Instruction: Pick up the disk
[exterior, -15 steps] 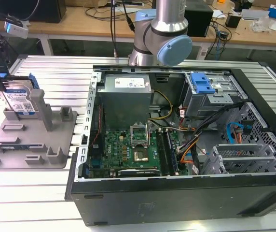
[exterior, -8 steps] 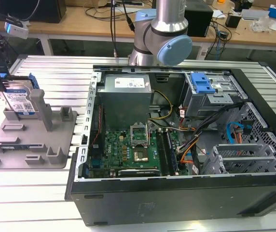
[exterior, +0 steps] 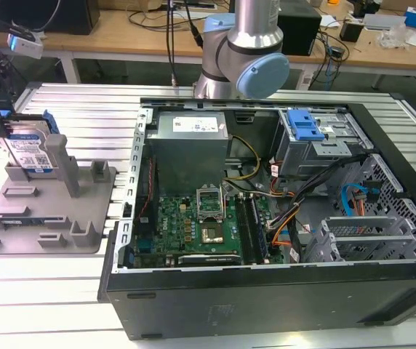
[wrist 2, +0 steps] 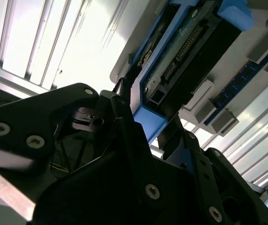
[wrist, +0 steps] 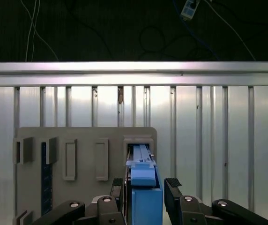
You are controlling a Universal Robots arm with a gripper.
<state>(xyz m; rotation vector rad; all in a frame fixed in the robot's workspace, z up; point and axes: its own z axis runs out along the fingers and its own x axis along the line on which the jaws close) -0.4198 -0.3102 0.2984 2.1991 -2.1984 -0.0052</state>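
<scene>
- Fingers [wrist: 174, 183] are spread to either side of the disk [exterior: 30, 153], flanking its blue rail [wrist: 142, 176]. The first wrist view shows a thin gap on each side, so nothing is pinched yet.
- The disk stands on edge in a slot of the grey holder [exterior: 55, 207] on the ribbed table [exterior: 77, 102], at the exterior view's left, well apart from the open computer case [exterior: 266, 305].
- It is probably stiff, fairly heavy and sensitive to knocks, with smooth metal faces. The best hold looks to be squarely across the flat faces, near the upper edge.
</scene>
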